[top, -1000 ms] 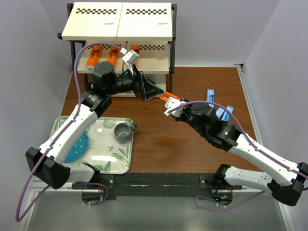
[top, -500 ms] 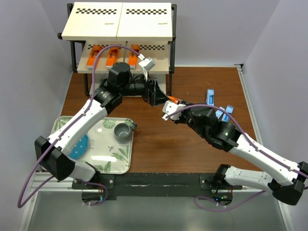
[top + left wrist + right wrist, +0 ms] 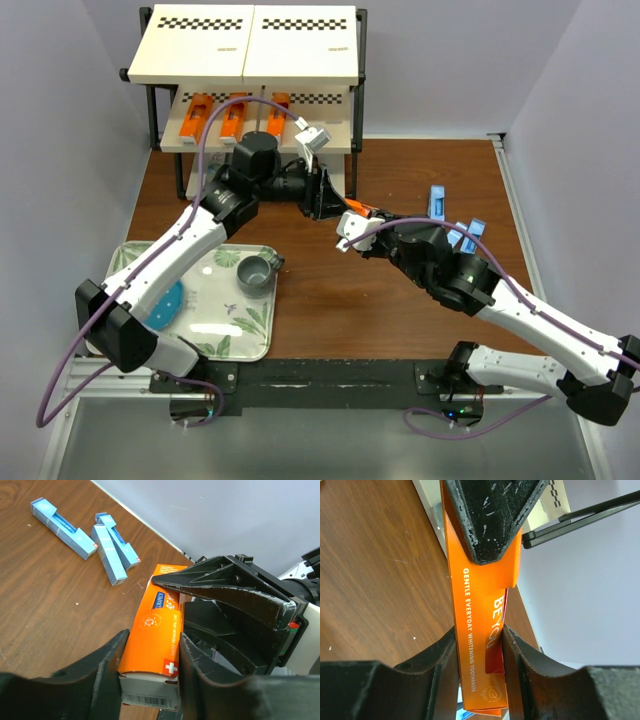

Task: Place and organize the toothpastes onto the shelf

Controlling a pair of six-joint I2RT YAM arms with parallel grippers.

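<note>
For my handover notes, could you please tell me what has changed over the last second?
The left hand shifted right and closed on the long orange cardboard toothpaste box, which the right hand keeps gripping. The light blue boxes on the wooden table stayed put.

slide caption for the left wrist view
Left hand and right hand both clamp one orange toothpaste box, three light blue boxes lying behind.

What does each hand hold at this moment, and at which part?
Both hold one orange toothpaste box: the left hand grips its barcode end, and the right hand grips the opposite end.
</note>
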